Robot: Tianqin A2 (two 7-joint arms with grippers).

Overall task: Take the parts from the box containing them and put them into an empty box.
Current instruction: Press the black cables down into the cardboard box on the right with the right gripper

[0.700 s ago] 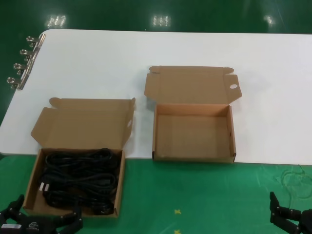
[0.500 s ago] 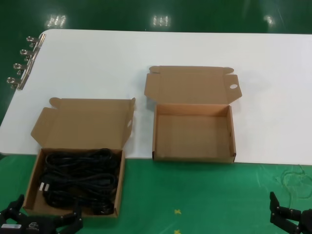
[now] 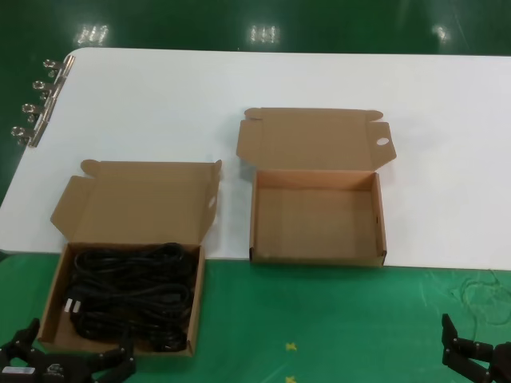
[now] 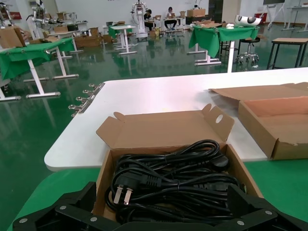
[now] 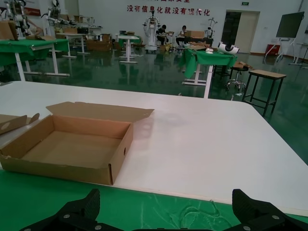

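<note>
- White tabletop (image 3: pixel 239 88) is stretching across the scene, with a green mat (image 3: pixel 319 319) lying along its near edge and a green workshop floor spreading beyond.
- Left gripper (image 3: pixel 68 363) is hovering low at the near left corner, its black fingers (image 4: pixel 62 211) spread wide and holding nothing.
- Just ahead of that gripper, the box containing them (image 3: pixel 53 291) is sitting open, its base on the green mat and its lid (image 3: pixel 136 199) leaning back over the white tabletop.
- Inside it, the parts (image 3: pixel 132 291) are lying as black coiled cables filling the carton; in the left wrist view a black plug with silvery prongs (image 4: pixel 126 187) is showing close to the gripper.
- Right gripper (image 3: pixel 479 359) is waiting low at the near right corner, its fingers (image 5: pixel 72 214) likewise spread wide and holding nothing.
- Ahead of the right gripper and toward the left arm, well apart from it, the empty box (image 3: pixel 379 215) is sitting open on the white tabletop, its front wall reaching the mat's edge, its lid laid back with a round hole (image 3: pixel 382 142) in one side tab.
- Silver binder clips (image 3: pixel 36 100) are sticking out along the table's far left edge.
</note>
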